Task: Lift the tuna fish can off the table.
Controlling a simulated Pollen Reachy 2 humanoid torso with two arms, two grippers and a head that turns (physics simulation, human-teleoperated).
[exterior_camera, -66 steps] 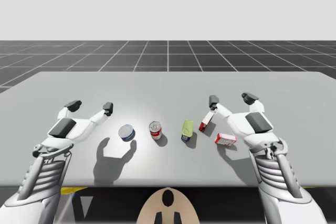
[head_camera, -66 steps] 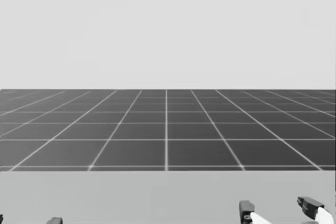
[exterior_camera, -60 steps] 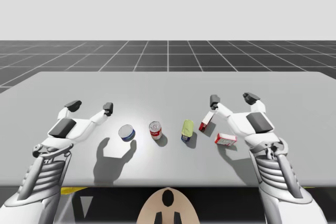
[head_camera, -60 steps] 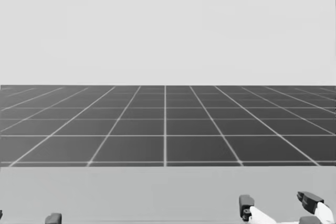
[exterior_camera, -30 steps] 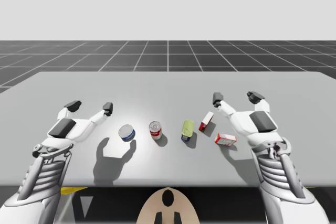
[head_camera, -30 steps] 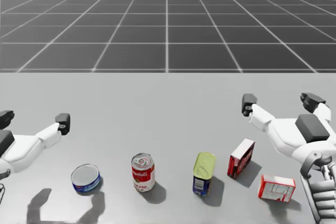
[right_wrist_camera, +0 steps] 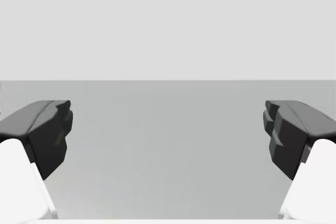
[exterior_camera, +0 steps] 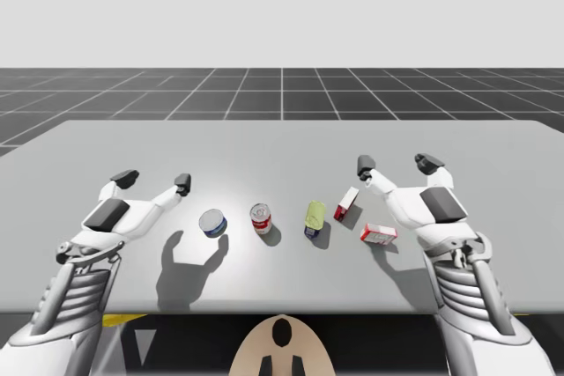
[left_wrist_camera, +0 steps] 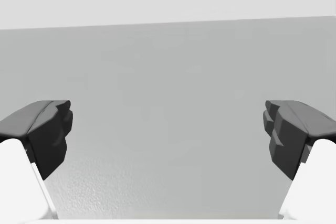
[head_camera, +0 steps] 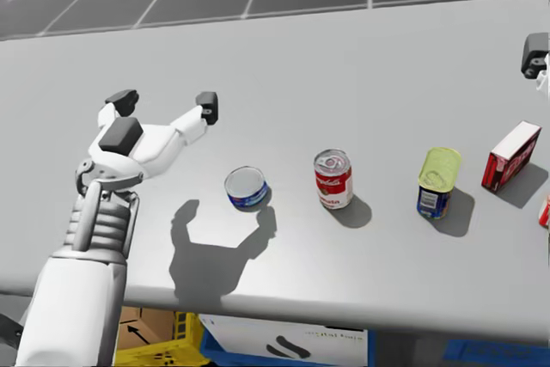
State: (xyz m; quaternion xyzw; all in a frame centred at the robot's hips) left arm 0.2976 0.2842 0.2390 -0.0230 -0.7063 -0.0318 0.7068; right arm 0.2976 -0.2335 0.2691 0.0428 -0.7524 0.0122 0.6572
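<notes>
Left gripper spread wide and empty, hovering in the left half of the high view. Its shadow falls on the table lower in the frame, so it is judged to be off the surface. Bare table lies ahead of its fingers in the left wrist view. The tuna fish can, low with a blue side and a silver top, stands upright left of centre. It is near the left gripper, lower right of it in frame, and not touching it. Right gripper equally wide and empty, at the right of the frame above the red box. The can is the leftmost of the row, with the red can next and the yellow-topped can after, so the left arm is judged the natural one for it. The wide spread suits the can's broad body. Approach not yet made. The can is short, so the fingers would likely need to drop close to the table on either side of it, keeping clear of the red can.
</notes>
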